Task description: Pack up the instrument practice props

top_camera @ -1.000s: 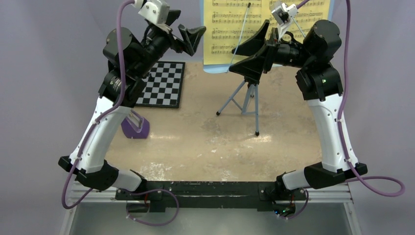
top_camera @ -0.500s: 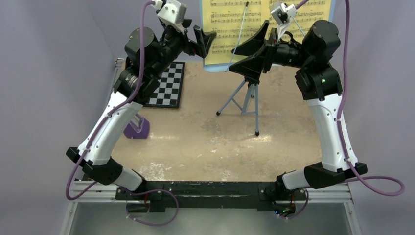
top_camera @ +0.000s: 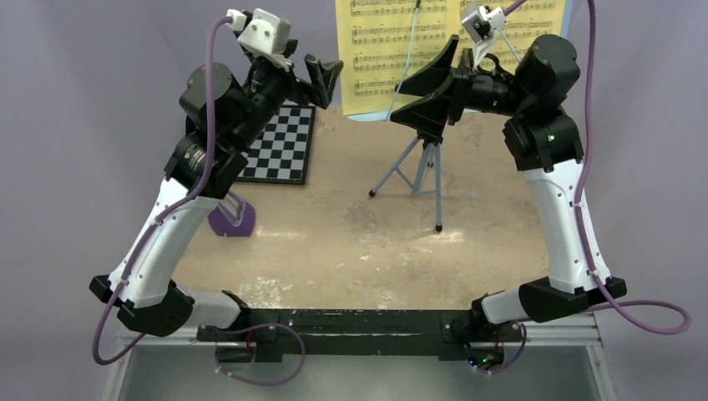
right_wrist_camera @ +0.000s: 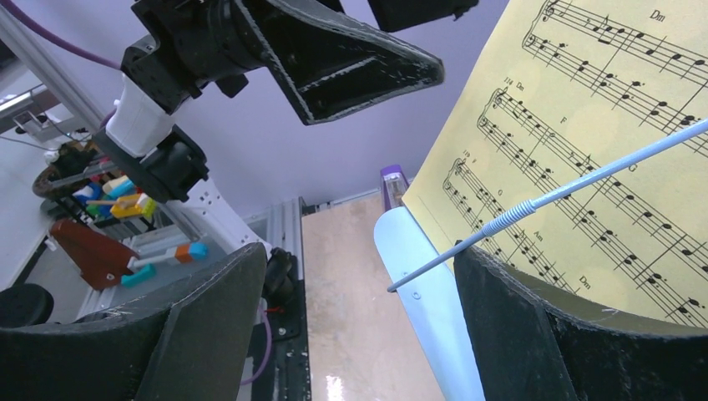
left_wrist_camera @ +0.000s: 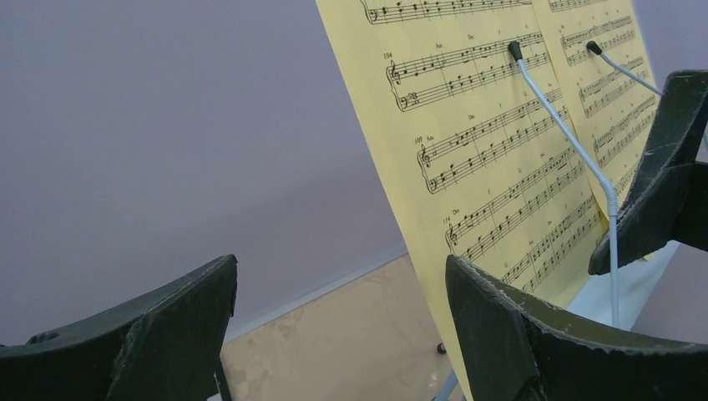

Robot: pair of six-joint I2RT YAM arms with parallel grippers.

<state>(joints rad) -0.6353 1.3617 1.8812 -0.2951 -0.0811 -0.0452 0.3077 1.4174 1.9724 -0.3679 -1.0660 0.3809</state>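
We log a yellow paper sheet of printed music: flat, matte, thin, black staves and chord letters across it, standing near upright at the back of the table. It sits in the smooth light blue tray of the light blue tripod music stand, whose slim tube legs splay on the tan, scuffed, white-blotched tabletop. The tray holds the sheet, bottom edge down at the tray lip. Two thin grey wire page arms with black tips and a coiled spring section lie across the sheet's face. Left gripper: black, wedge-shaped, rough-edged plastic fingers spread wide, wall, table and a strip of the sheet showing between them. The sheet's left edge runs just beside one finger; we cannot tell if they touch. Right gripper: same black fingers, spread wide at the head of the stand, with the tray lip, one wire arm and the sheet's lower corner in the gap, nothing clamped. Small purple pyramid metronome, glossy plastic, stands on the tabletop at left, half hidden by the left arm, well apart from the stand. Flat black-and-white checkerboard lies farther back, also partly hidden by the left arm.
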